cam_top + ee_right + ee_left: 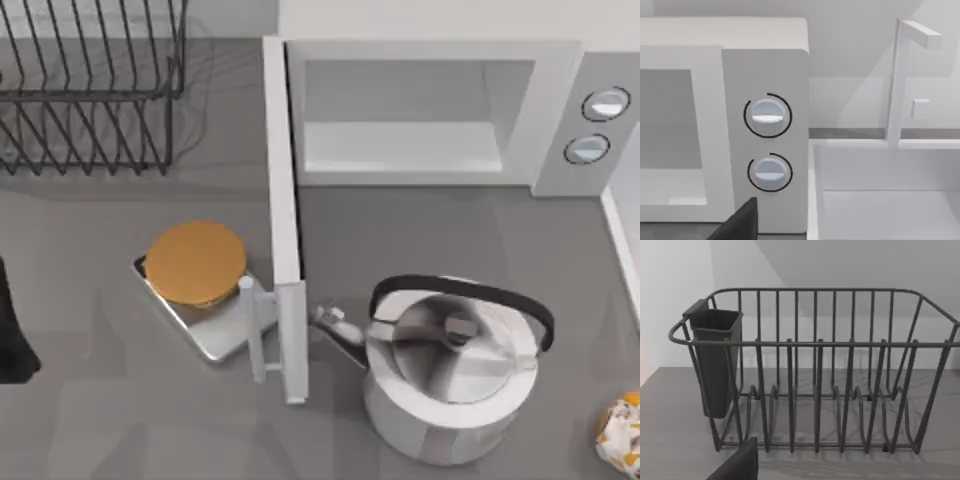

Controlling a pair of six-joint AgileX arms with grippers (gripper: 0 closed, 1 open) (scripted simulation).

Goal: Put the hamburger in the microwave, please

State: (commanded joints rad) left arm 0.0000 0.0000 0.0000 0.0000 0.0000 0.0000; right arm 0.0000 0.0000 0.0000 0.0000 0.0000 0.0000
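Wire dish rack [90, 90] is being seen at 10 o'clock; the microwave [430, 110], door swung wide, at 12; the kettle [455, 375] at 5; the hamburger [622, 432] at 4, on the table's right edge. Finger positions cannot be told.

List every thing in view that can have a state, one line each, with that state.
microwave: door swung fully open, cavity bare.
hamburger: on the table at the top view's right edge, outside the microwave, not held.
kettle: upright, lid on, handle up, in front of the microwave.
orange disc: lying flat on the silver slab.
dish rack: no dishes in its slots, dark cup hung on one end.
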